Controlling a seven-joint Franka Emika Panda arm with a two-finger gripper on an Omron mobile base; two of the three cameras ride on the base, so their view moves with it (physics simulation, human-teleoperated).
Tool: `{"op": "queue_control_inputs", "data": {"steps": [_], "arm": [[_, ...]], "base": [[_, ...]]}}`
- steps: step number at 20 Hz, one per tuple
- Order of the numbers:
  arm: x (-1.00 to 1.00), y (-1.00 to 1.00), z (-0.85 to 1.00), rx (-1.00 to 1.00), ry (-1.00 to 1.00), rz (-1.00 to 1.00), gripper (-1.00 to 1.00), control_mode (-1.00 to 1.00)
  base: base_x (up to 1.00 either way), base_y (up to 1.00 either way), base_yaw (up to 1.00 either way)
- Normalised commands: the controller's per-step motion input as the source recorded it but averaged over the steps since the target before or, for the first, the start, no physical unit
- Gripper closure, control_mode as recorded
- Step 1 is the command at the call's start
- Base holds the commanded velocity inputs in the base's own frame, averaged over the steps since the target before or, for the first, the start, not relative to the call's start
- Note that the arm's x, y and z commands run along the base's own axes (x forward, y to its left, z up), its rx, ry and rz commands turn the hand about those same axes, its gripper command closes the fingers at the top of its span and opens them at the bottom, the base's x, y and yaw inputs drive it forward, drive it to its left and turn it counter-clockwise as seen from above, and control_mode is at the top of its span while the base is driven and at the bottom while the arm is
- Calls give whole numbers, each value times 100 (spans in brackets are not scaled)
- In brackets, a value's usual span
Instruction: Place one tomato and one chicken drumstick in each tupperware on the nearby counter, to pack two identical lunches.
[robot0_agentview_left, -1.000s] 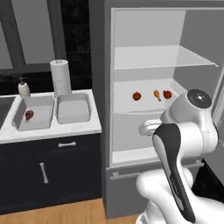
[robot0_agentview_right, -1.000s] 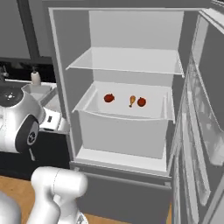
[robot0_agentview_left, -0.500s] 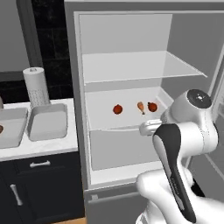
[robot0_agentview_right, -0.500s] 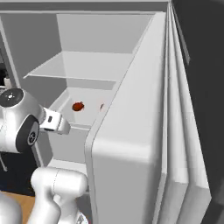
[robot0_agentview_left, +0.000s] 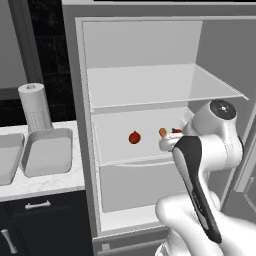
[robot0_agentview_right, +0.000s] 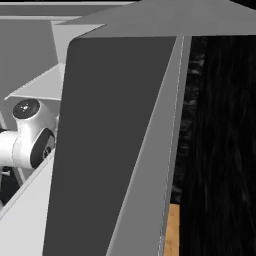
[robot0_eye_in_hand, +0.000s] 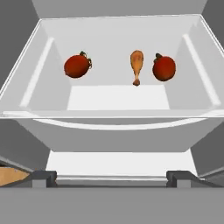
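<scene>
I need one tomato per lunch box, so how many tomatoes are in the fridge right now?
2: one tomato at the left of the fridge shelf, another tomato at the right, just beside the chicken drumstick. More could be hidden elsewhere.

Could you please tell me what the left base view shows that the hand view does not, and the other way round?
The left base view alone takes in the two tupperware tubs, the nearer and the farther, on the counter, with the paper-towel roll behind them, and the upper fridge shelf. The hand view alone gives the second tomato whole and the open gripper facing the drawer. Both share the fridge drawer, the first tomato and the chicken drumstick.
</scene>
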Motion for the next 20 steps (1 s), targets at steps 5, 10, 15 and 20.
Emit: {"op": "queue_control_inputs", "data": {"steps": [5, 10, 15, 20], "arm": [[98, -28, -41, -1, 1, 0, -100, -100], [97, -15, -76, -6, 0, 0, -100, -100], [99, -13, -46, -1, 5, 0, -100, -100], [76, -16, -23, 0, 9, 0, -100, -100]], "base": [[0, 0, 0], [0, 0, 0], [0, 0, 0], [0, 0, 0]]}}
